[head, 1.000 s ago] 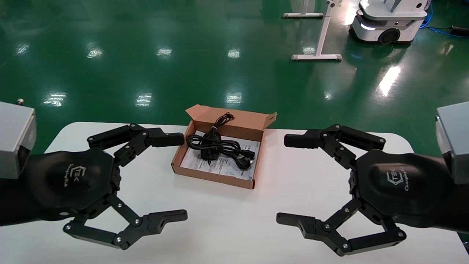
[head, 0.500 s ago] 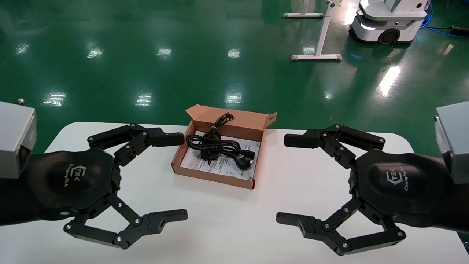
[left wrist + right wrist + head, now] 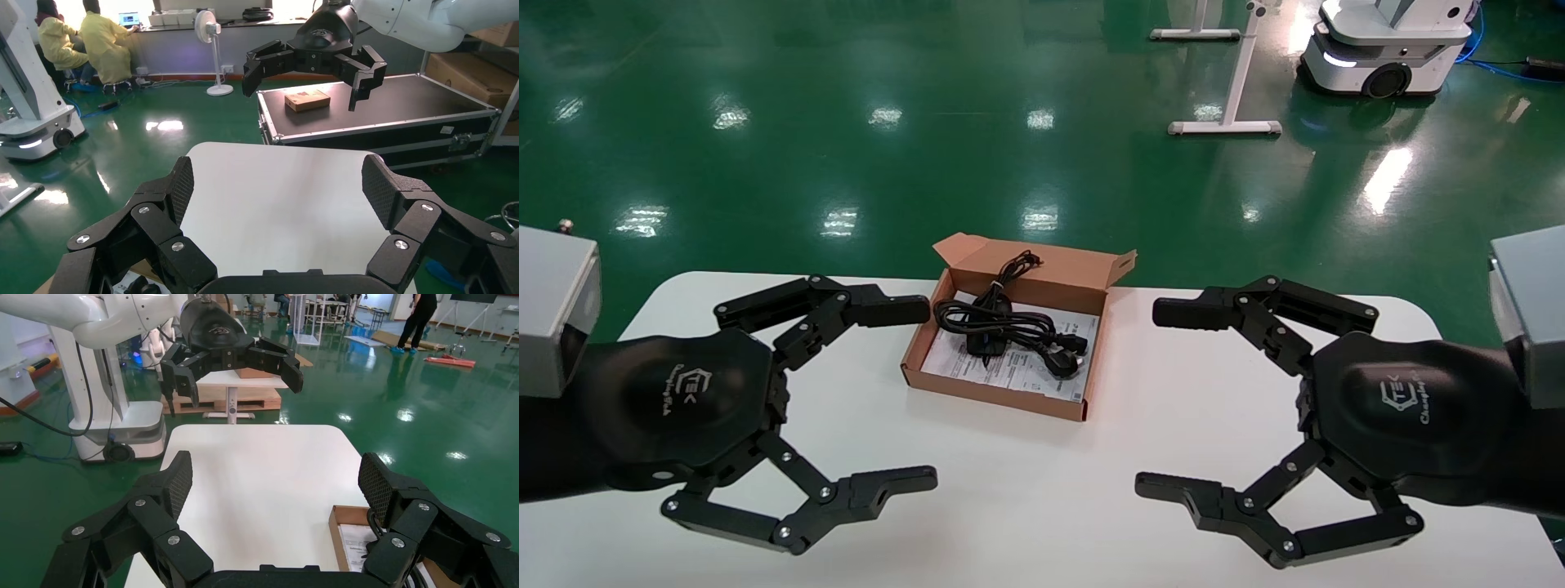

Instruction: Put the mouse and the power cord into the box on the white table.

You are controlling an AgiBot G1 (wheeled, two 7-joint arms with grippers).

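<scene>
The brown cardboard box (image 3: 915, 359) lies with its lid open at the middle back of the white table (image 3: 1042, 490). Inside it, the coiled black power cord (image 3: 1042, 333) rests on a printed sheet, plugs toward the right. The small black mouse (image 3: 981, 343) sits partly under the coils, and its thin cable runs up onto the lid. My left gripper (image 3: 928, 394) hovers open left of the box, nothing between its fingers. My right gripper (image 3: 1148, 400) hovers open on the box's right, also empty. The right wrist view shows a box corner (image 3: 343, 517).
The table's far edge drops to a glossy green floor. A white mobile robot base (image 3: 1385, 49) and a white stand's feet (image 3: 1226, 126) are far behind. Bare tabletop (image 3: 275, 202) lies between both grippers and in front of the box.
</scene>
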